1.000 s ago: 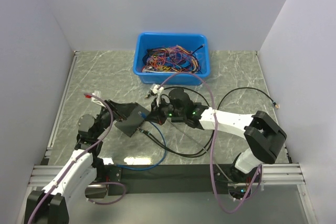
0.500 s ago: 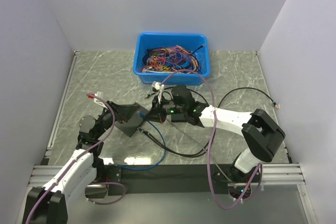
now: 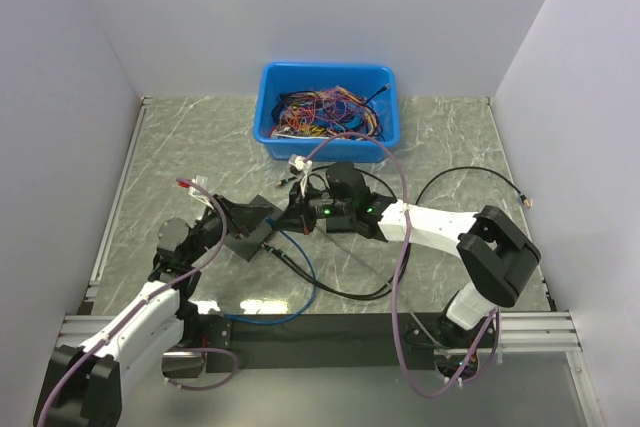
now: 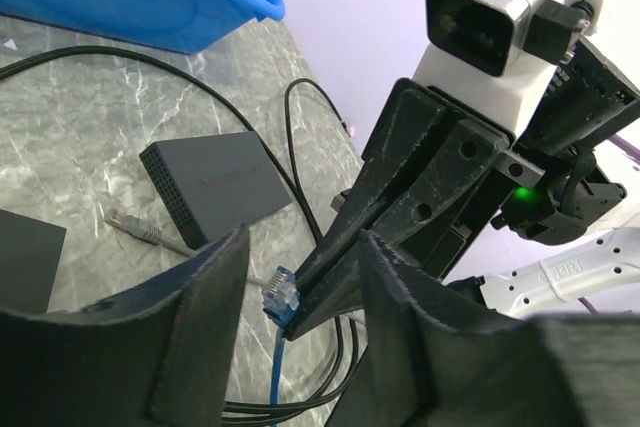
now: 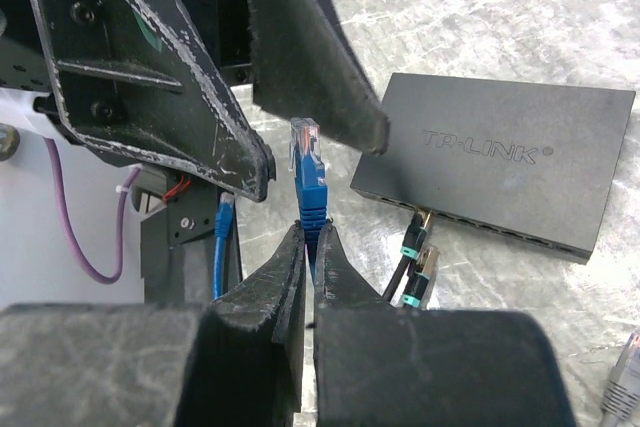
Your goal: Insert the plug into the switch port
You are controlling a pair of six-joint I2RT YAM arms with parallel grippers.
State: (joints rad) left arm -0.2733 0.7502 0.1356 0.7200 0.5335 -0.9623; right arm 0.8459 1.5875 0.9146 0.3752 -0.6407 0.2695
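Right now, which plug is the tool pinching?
The blue plug, pinched upright in the right tool. The grey plug lies loose on the table.

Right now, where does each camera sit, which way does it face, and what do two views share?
Top external: above and behind the bases, looking down on the table; left arm and right arm show.
Left wrist: looks between the open left gripper at the right gripper, blue plug and switch.
Right wrist: looks along the shut right gripper, past the plug, at the switch's ports.
Shared: both wrist views show the plug and switch.
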